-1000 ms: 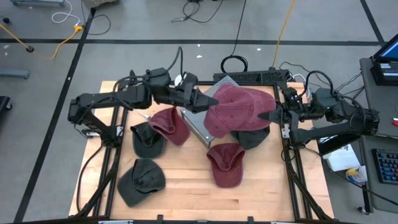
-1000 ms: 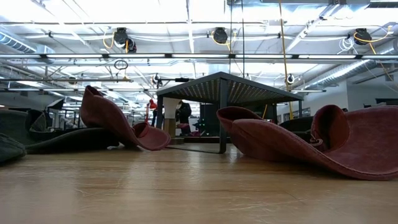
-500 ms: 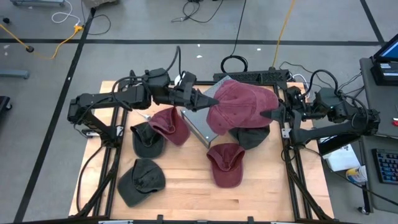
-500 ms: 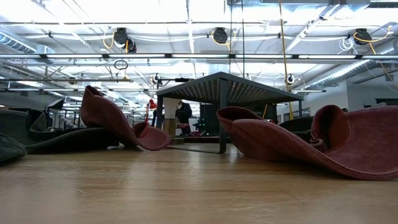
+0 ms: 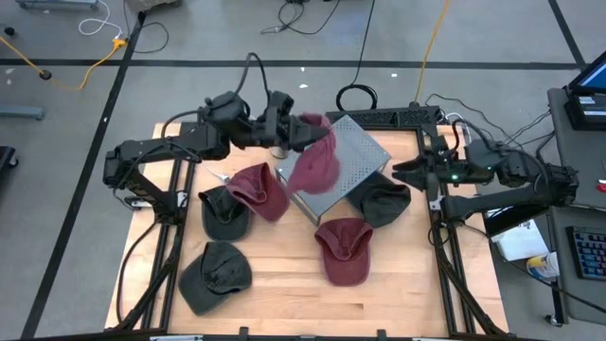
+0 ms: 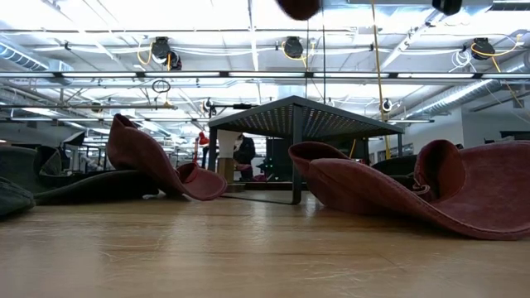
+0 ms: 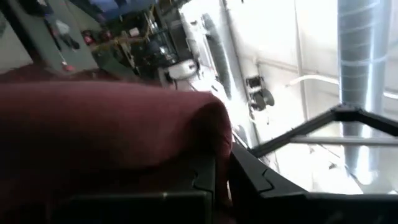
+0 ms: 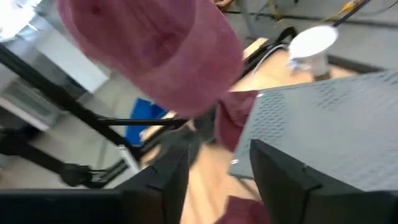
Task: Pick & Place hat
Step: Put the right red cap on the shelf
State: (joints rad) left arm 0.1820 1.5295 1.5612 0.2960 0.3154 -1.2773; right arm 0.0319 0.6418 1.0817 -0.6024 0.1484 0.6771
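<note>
A maroon hat (image 5: 317, 163) hangs in the air over the left part of the grey perforated metal stand (image 5: 352, 159). My left gripper (image 5: 299, 133) is shut on the hat's upper edge. The low view shows the hat's lowest part (image 6: 298, 7) above the stand's top (image 6: 300, 110). My right gripper (image 5: 401, 174) stands open at the stand's right side with nothing between its fingers (image 8: 160, 180). In the right wrist view the hat (image 8: 155, 56) shows farther off, apart from those fingers. My left gripper pinches the hat's upper edge (image 7: 208, 146) between its two fingers; one layer or a fold, I cannot tell. The fingers come about level from the table's left. The hat droops slack below them, lifted clear of the stand.
Around the stand several hats lie on the wooden table (image 5: 284, 303): a maroon one (image 5: 260, 189) and a dark one (image 5: 225, 213) at left, another dark one (image 5: 216, 275) near the front, a maroon one (image 5: 346, 248) in front and a dark one (image 5: 383, 204) at right.
My left gripper has shut on the hat's left edge, then risen and drawn back toward the table's far side. My right gripper has opened and let go of the hat's right side. The hat, earlier spread over the stand, now hangs bunched from the left gripper.
</note>
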